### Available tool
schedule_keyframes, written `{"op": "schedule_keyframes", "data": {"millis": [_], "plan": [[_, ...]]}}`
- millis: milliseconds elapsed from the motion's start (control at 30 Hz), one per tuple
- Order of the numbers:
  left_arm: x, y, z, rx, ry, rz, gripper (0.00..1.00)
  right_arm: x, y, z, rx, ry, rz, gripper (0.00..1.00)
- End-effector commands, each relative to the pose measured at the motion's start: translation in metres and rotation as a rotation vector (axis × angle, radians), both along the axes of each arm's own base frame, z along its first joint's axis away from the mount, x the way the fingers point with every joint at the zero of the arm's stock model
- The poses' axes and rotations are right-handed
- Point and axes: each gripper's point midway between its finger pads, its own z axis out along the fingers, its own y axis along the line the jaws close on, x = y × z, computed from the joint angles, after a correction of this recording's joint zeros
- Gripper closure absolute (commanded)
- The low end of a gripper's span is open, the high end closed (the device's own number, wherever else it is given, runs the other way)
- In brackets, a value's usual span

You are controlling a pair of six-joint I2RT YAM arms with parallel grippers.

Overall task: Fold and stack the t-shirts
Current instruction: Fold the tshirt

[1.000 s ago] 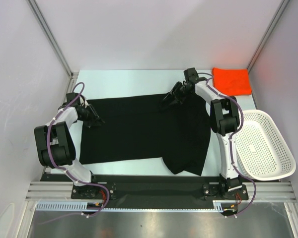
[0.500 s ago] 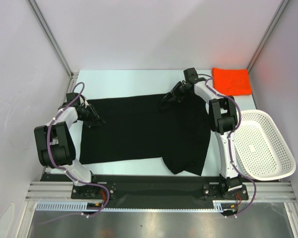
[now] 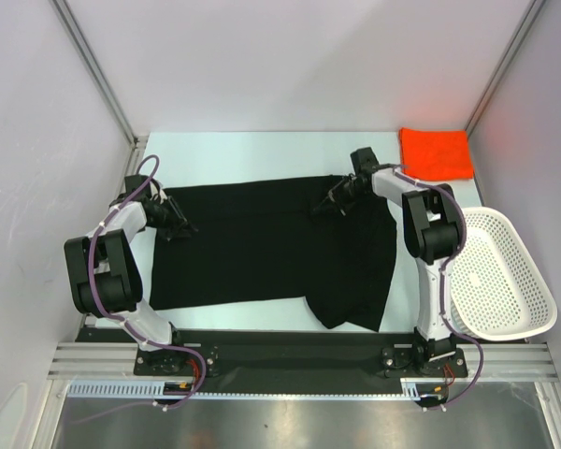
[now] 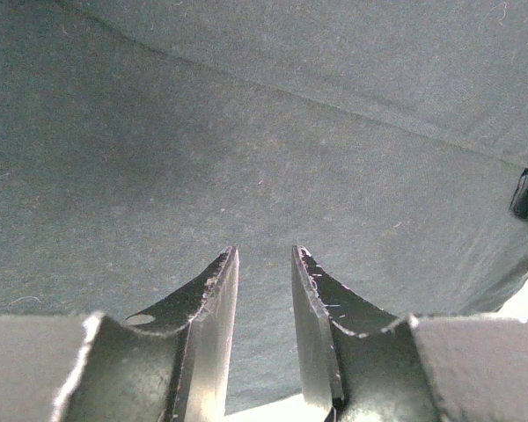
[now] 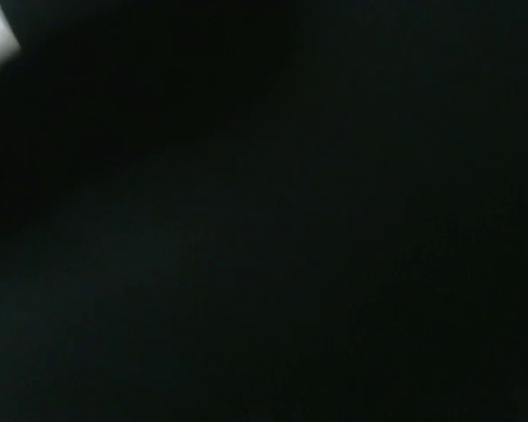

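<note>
The black t-shirt (image 3: 262,243) lies spread flat across the middle of the table, with its right part folded over and hanging toward the near edge. The orange-red t-shirt (image 3: 437,152) lies folded at the far right corner. My left gripper (image 3: 182,227) is low at the black shirt's left edge. In the left wrist view its jaws (image 4: 264,255) stand a little apart over the cloth (image 4: 246,132), with nothing between them. My right gripper (image 3: 320,208) is down on the shirt's upper right part. The right wrist view shows only dark cloth (image 5: 290,220), and the fingers are hidden.
A white mesh basket (image 3: 500,281) stands at the right edge, beside the right arm. White walls and metal posts enclose the table on three sides. A black rail runs along the near edge.
My right gripper has shifted a little nearer on the black shirt. The left arm and both shirts have not visibly moved.
</note>
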Motion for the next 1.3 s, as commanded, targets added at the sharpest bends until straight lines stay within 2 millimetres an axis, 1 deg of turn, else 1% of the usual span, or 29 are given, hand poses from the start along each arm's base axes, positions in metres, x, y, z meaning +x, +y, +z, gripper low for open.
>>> {"op": "schedule_keyframes", "data": {"millis": [0, 67, 100, 133, 167, 200, 233, 367, 433, 467, 533, 600, 667, 700, 767, 800, 833, 867, 900, 933, 967, 1000, 1067, 1100, 1133, 1167, 1200, 1233, 1267], "plan": [[0.015, -0.001, 0.016, -0.003, -0.069, -0.026, 0.64, -0.021, 0.002, 0.024, 0.006, 0.014, -0.071, 1.0], [0.015, -0.002, 0.017, -0.006, -0.071, -0.023, 0.64, -0.029, 0.003, 0.024, 0.019, 0.033, -0.106, 1.0], [0.015, -0.002, 0.017, -0.005, -0.069, -0.024, 0.64, -0.043, 0.0, 0.012, 0.004, 0.073, -0.121, 1.0], [0.013, -0.003, 0.015, -0.007, -0.065, -0.025, 0.64, -0.041, 0.0, 0.021, 0.01, 0.035, -0.137, 1.0], [0.012, -0.003, 0.014, -0.007, -0.062, -0.026, 0.64, -0.045, -0.001, 0.021, 0.006, 0.038, -0.152, 1.0], [0.009, -0.003, 0.012, -0.009, -0.055, -0.026, 0.64, -0.055, -0.003, 0.012, -0.008, 0.076, -0.177, 1.0], [0.007, -0.004, 0.011, -0.009, -0.051, -0.027, 0.64, -0.055, -0.006, 0.019, -0.013, 0.058, -0.199, 1.0], [0.007, -0.005, 0.009, -0.014, -0.048, -0.028, 0.64, -0.069, -0.019, 0.018, -0.06, 0.049, -0.262, 1.0], [0.009, -0.005, 0.009, -0.019, -0.047, -0.03, 0.64, -0.076, -0.029, 0.012, -0.097, 0.054, -0.275, 1.0], [0.01, -0.004, 0.009, -0.02, -0.049, -0.029, 0.64, -0.077, -0.033, 0.015, -0.102, 0.046, -0.282, 1.0], [0.011, -0.005, 0.009, -0.023, -0.049, -0.031, 0.64, -0.086, -0.04, 0.007, -0.12, 0.065, -0.289, 1.0], [0.011, -0.005, 0.007, -0.026, -0.045, -0.031, 0.64, -0.092, -0.041, 0.004, -0.114, 0.081, -0.287, 0.99], [0.01, -0.005, 0.006, -0.023, -0.044, -0.032, 0.64, -0.096, -0.039, 0.001, -0.097, 0.08, -0.274, 0.93], [0.011, -0.004, 0.007, -0.02, -0.048, -0.031, 0.64, -0.099, -0.037, 0.0, -0.085, 0.086, -0.252, 0.81], [0.011, -0.004, 0.009, -0.017, -0.049, -0.032, 0.64, -0.098, -0.039, 0.004, -0.076, 0.053, -0.191, 0.73], [0.012, -0.003, 0.01, -0.013, -0.053, -0.031, 0.64, -0.101, -0.04, 0.008, -0.072, 0.056, -0.163, 0.62], [0.012, -0.003, 0.012, -0.012, -0.056, -0.031, 0.64, -0.101, -0.043, 0.012, -0.079, 0.037, -0.141, 0.55], [0.013, -0.003, 0.013, -0.012, -0.058, -0.03, 0.64, -0.097, -0.05, 0.018, -0.101, -0.044, -0.068, 0.51], [0.016, -0.002, 0.017, -0.009, -0.064, -0.029, 0.64, -0.089, -0.057, 0.033, -0.151, -0.09, -0.043, 0.43], [0.018, -0.001, 0.019, -0.007, -0.068, -0.025, 0.64, -0.084, -0.066, 0.043, -0.209, -0.146, -0.009, 0.39], [0.019, 0.0, 0.021, -0.005, -0.072, -0.022, 0.64, -0.073, -0.076, 0.054, -0.263, -0.212, 0.013, 0.35], [0.023, 0.0, 0.024, -0.01, -0.077, -0.014, 0.64, -0.055, -0.086, 0.07, -0.351, -0.337, 0.064, 0.27], [0.027, -0.002, 0.027, -0.026, -0.083, -0.008, 0.64, -0.035, -0.092, 0.077, -0.383, -0.4, 0.081, 0.2], [0.031, -0.002, 0.03, -0.037, -0.092, 0.002, 0.64, -0.026, -0.095, 0.08, -0.369, -0.407, 0.087, 0.19], [0.033, -0.003, 0.031, -0.047, -0.092, 0.006, 0.64, -0.003, -0.091, 0.105, -0.363, -0.466, 0.073, 0.18], [0.034, -0.005, 0.032, -0.058, -0.094, 0.01, 0.64, 0.006, -0.091, 0.085, -0.384, -0.413, 0.083, 0.18], [0.036, -0.007, 0.034, -0.077, -0.097, 0.017, 0.64, 0.012, -0.086, 0.087, -0.41, -0.413, 0.095, 0.18], [0.036, -0.008, 0.035, -0.085, -0.099, 0.019, 0.64, 0.032, -0.08, 0.105, -0.427, -0.472, 0.099, 0.2], [0.037, -0.007, 0.035, -0.087, -0.096, 0.023, 0.64, 0.043, -0.074, 0.09, -0.449, -0.452, 0.118, 0.21]]}}
